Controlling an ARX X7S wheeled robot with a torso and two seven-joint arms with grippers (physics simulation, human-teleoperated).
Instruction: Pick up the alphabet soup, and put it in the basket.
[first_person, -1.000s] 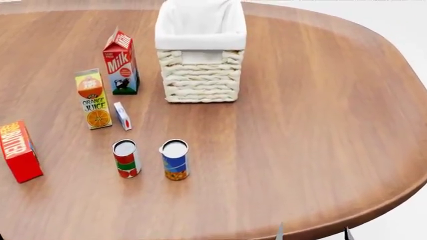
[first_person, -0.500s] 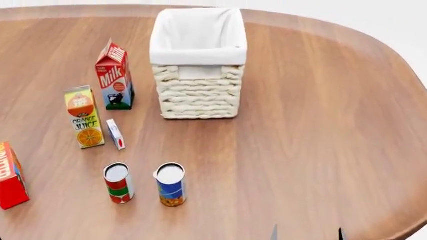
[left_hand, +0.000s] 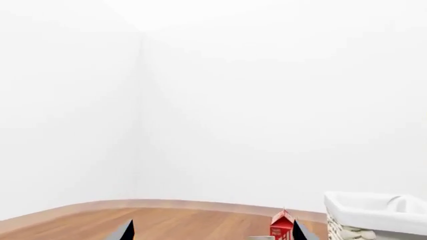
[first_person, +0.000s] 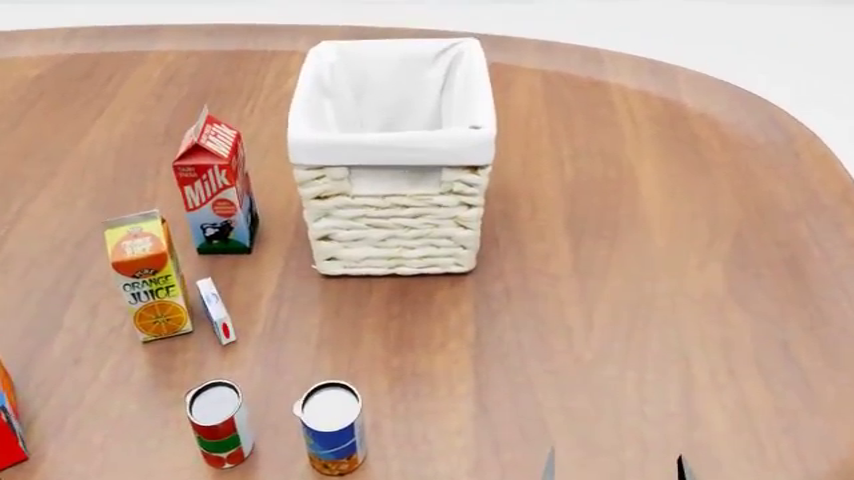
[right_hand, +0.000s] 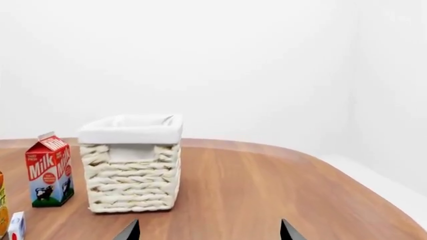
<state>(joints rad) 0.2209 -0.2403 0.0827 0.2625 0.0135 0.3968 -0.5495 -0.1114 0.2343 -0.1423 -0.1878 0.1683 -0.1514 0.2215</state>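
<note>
Alphabet soup can (first_person: 219, 424) stands upright, long axis vertical, lid up, near basket (first_person: 391, 222). Right gripper (right_hand: 208, 231) jaws apart; left gripper (left_hand: 210, 231) likewise, both w/ only tips showing.

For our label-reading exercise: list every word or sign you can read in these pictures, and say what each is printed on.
"Milk": on the red and white milk carton, also readable in the right wrist view.
"ORANGE JUICE": on the juice carton.
Small white box: print too small to read.
Red and green can and blue can: labels unreadable.
Red box at the edge: cut off, unreadable.
</note>
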